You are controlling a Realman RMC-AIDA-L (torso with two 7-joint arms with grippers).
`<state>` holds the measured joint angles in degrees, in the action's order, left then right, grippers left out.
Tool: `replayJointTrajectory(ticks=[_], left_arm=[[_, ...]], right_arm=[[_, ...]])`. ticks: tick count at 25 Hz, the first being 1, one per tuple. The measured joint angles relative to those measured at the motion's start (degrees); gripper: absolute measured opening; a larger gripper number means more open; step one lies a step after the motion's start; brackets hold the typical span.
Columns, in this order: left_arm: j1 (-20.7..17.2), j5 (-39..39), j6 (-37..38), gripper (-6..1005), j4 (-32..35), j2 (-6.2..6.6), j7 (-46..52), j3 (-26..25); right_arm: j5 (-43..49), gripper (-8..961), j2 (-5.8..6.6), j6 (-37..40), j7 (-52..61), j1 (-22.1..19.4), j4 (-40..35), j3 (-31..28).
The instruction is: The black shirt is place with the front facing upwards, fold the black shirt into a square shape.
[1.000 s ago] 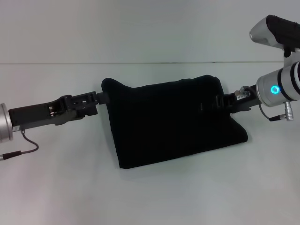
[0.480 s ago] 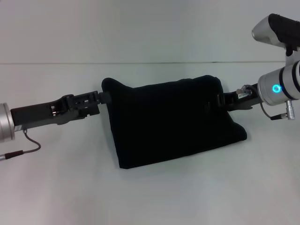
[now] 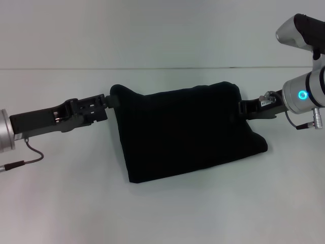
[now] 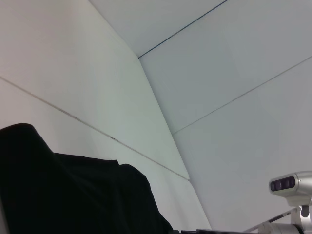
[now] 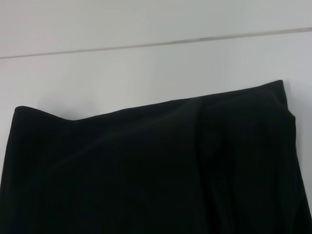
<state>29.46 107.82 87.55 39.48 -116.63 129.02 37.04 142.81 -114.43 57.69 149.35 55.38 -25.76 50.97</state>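
The black shirt [image 3: 188, 134] lies folded into a rough four-sided bundle in the middle of the white table, its plain black cloth showing no print. My left gripper [image 3: 109, 99] reaches in from the left and hovers open above the shirt's far left corner, which stands up in a small peak. My right gripper [image 3: 242, 108] is at the shirt's right edge, just outside the far right corner. The left wrist view has the shirt [image 4: 73, 195] close by, with that raised corner. In the right wrist view the shirt [image 5: 146, 170] fills the lower part of the picture, its straight far edge in sight.
The white table [image 3: 162, 218] runs back to a pale wall, with a seam line behind the shirt. A thin cable [image 3: 30, 155] hangs from the left arm. The right arm's silver upper part [image 4: 287, 184] shows far off in the left wrist view.
My right gripper has closed at the shirt's right edge. The left gripper has hardly moved. The shirt has not moved.
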Motion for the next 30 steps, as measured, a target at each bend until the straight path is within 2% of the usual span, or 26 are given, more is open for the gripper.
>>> replayJointTrajectory(ticks=[6, 17, 22, 27, 30], left_arm=[[-0.10, -0.04, -0.04, 880, -0.11, 0.00, 0.00, -0.06], [-0.18, -0.07, -0.17, 872, -0.11, 0.00, 0.00, -0.03], [-0.08, -0.11, -0.19, 871, -0.10, 0.00, 0.00, -0.09], [-0.10, -0.15, -0.15, 871, -0.10, 0.00, 0.00, -0.43], [-0.20, -0.20, 0.07, 871, -0.10, -0.02, 0.00, -0.80]], right_arm=[[0.01, 19, 0.00, 0.25, -0.01, 0.07, 0.00, 0.01], [-0.10, 204, -0.01, 2.30, 0.07, 0.57, -0.68, -0.02], [-0.23, 447, -0.24, 4.40, 0.25, 0.62, -2.22, -0.16], [-0.30, 538, -0.50, 5.80, 0.58, 0.68, -2.99, -0.46], [-0.35, 537, -0.56, 6.80, 0.85, 0.70, -3.92, -0.35]])
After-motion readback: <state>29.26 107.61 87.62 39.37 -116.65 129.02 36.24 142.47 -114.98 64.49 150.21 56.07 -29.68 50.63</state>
